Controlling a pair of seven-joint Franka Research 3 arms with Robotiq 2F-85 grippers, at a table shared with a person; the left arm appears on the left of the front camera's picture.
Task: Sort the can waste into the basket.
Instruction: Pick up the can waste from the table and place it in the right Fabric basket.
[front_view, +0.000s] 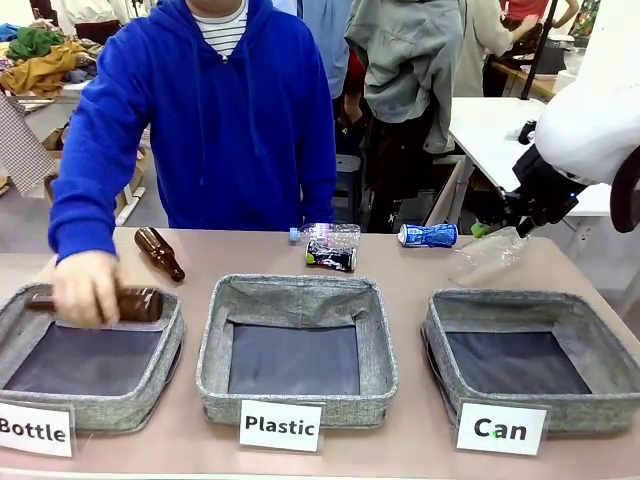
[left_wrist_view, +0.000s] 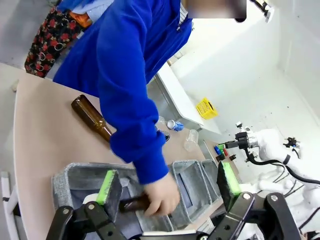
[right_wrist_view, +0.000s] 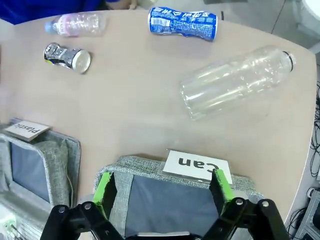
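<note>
Right end effector (right_wrist_view: 162, 182): mine, jaws spread wide and empty, held above the square grey fabric basket (right_wrist_view: 145, 167) marked by the white "Can" card (right_wrist_view: 196, 166).
Targets: the blue and white drink can (right_wrist_view: 182, 22) and the black dented can with the silver top (right_wrist_view: 67, 56) both lie on their sides on the tan table (right_wrist_view: 140, 110), well apart from the basket, neither one sorted yet.
Step in hand, as I judge it: reach for the blue and white can first, since it is the one nearer my side.
How to do it well: turn the wrist so my fingers cross the can's body, not its ends. Come down squarely, since a light can on its side may roll. Steer past the large clear plastic bottle (right_wrist_view: 235, 80) lying between can and basket, and let go low over the dark liner (right_wrist_view: 165, 205).
Arm pose: in the front view my right arm enters from the right, raised off the table, wrist tilted down toward that bottle.
Left end effector (left_wrist_view: 167, 182): jaws apart, empty, pointing nearly level toward the grey "Bottle" bin (left_wrist_view: 70, 177) where the person's hand (left_wrist_view: 160, 195) grips a brown glass bottle (left_wrist_view: 131, 203).
</note>
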